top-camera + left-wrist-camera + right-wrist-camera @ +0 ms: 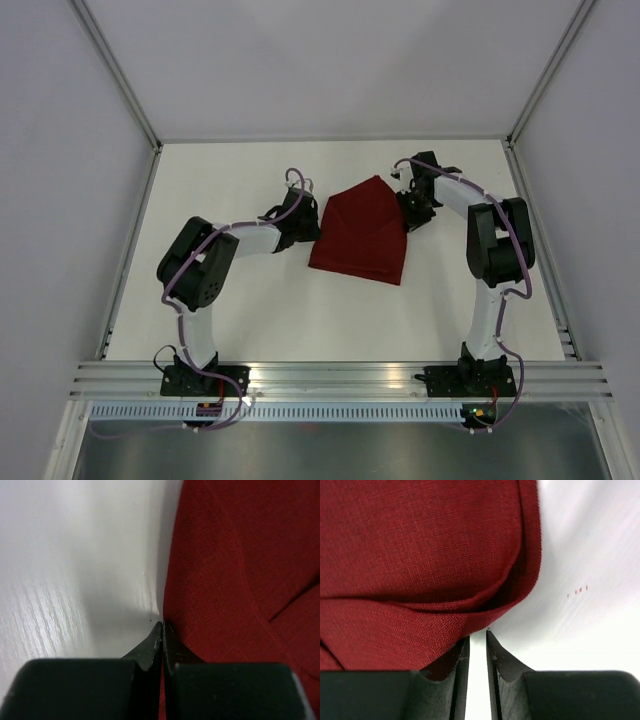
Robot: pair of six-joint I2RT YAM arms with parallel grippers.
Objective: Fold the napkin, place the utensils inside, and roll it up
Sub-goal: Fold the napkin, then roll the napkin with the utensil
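Plainly, folded maroon napkin [360,238] — white table [260,320]

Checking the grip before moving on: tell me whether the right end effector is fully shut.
No: the right end effector stands parted, bare table showing through the gap beside the napkin.

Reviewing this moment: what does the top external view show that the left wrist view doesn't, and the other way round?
Only top external: both arms, the whole napkin folded to a point at its far end, and the right gripper at its right edge. Only left wrist: the left gripper with its fingers pressed together at the cloth's edge, a red sliver between them. Both: the maroon napkin on the white table, with the left gripper at its left edge.
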